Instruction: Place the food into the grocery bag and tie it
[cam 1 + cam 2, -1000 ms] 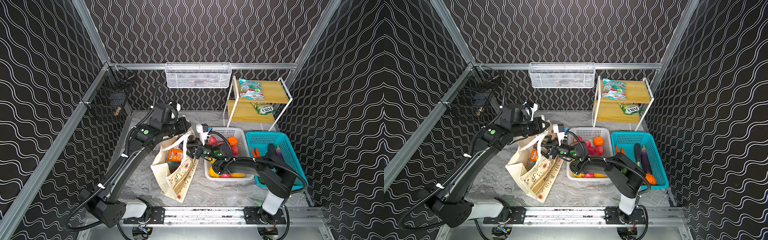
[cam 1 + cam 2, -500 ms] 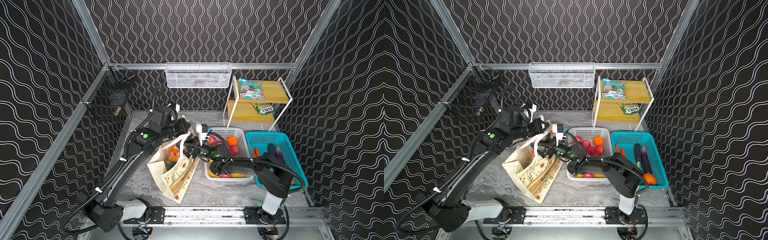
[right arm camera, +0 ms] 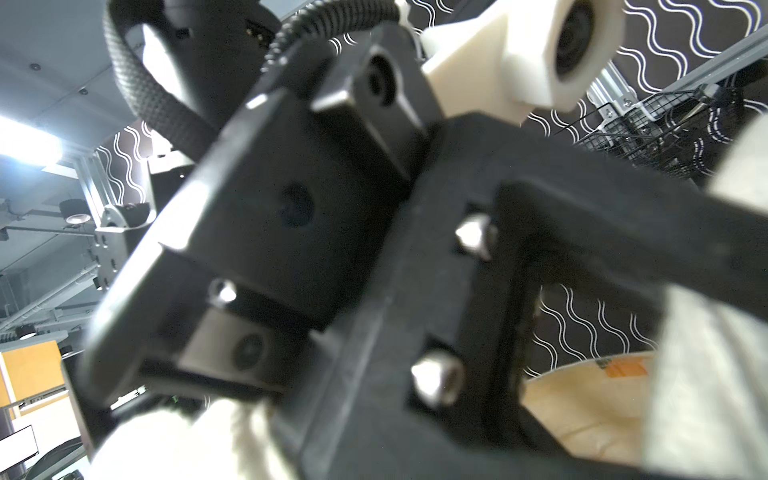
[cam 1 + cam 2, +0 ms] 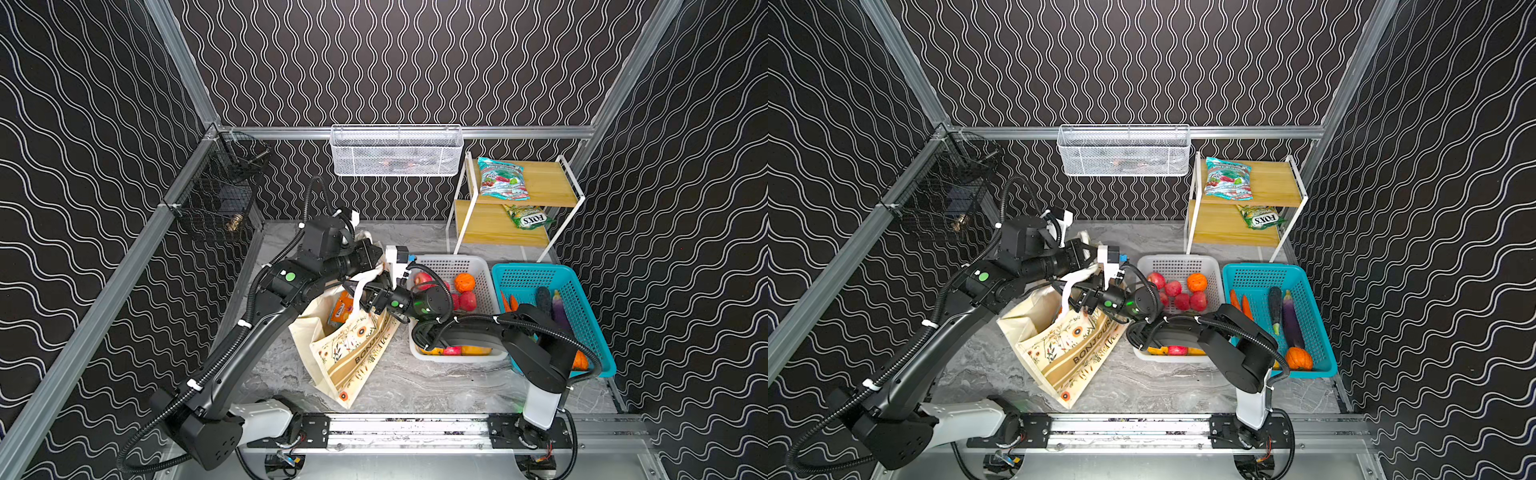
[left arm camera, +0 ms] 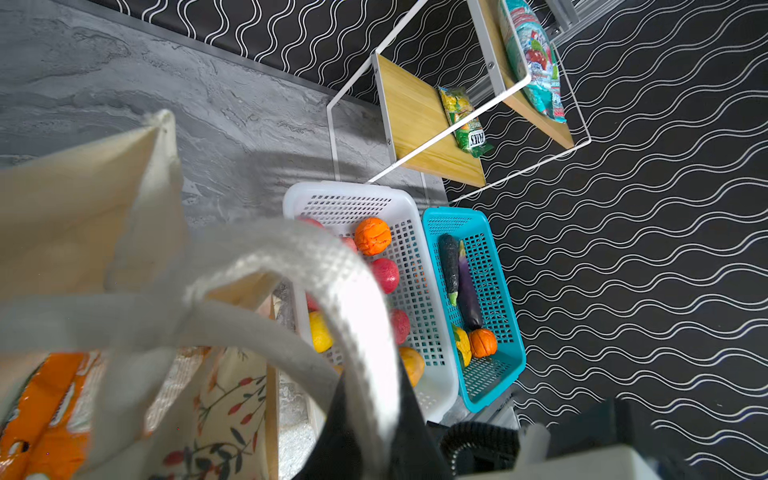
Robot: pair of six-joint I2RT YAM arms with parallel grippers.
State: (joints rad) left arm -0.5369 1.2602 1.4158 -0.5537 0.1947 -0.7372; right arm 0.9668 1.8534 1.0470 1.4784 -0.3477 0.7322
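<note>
Left gripper (image 4: 377, 266) pinching woven white strap (image 5: 345, 291) | cream canvas bag (image 4: 345, 361) tilted

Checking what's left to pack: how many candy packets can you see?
3: teal packet on the top shelf of the rack; green packet on its lower shelf; orange packet in the bag. More may be hidden inside the bag.

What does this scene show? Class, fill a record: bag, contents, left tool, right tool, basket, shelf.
bag: cream floral tote, tilted
contents: orange candy packet
left tool: shut on a white strap handle
right tool: open, at the tote's mouth
white basket: red fruit, orange
shelf: teal packet above, green FOX'S packet below
</note>
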